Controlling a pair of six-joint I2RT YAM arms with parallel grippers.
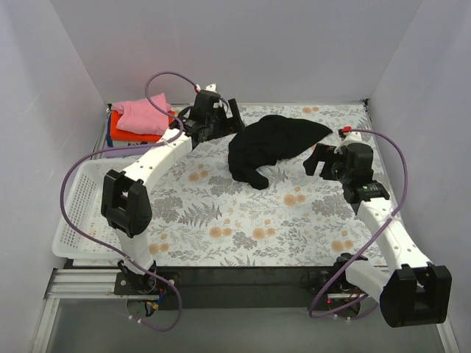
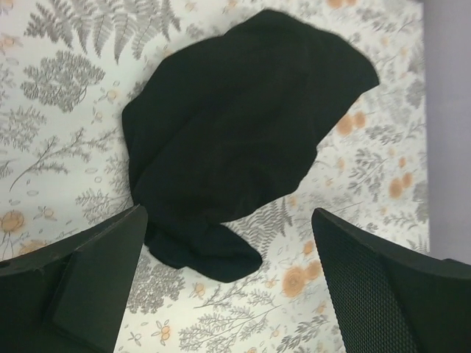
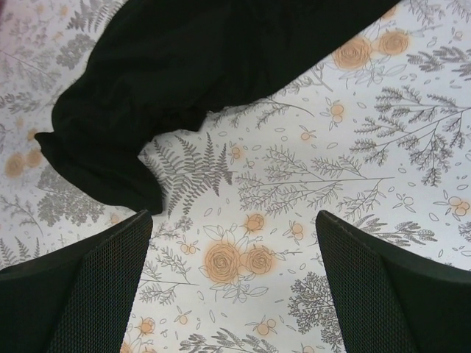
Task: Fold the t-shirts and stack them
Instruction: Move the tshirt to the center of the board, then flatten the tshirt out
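- The bench [image 1: 243,220], under its flower-patterned cover, carries everything. Its wide middle is where I would expect to spread a shirt for folding.
- The white mesh basket [image 1: 73,220] sits along the bench's left edge beside the left arm. From the overhead view I see nothing in the part not hidden by the arm.
- The black t-shirt [image 1: 272,143] lies crumpled in a heap toward the far middle of the bench, between the two arms. One bunched end, possibly a sleeve, trails toward the near side. Nothing about it is flat or folded, so I judge it is the one to work on now.
- The pink t-shirt [image 1: 142,114] rests on top of the orange t-shirt [image 1: 136,134] in the far left corner. They look like the stack so far, kept well apart from the folding space.
- The left tool [image 2: 228,243] hangs over the heap's left side, spread wide and holding nothing. I read that as lining up to pinch an edge.
- The right tool [image 3: 234,220] is just beside the heap's right side, over bare bench with the shirt's edge ahead of it. It is also spread wide and empty, mirroring its partner so each can take a side and pull the cloth flat.
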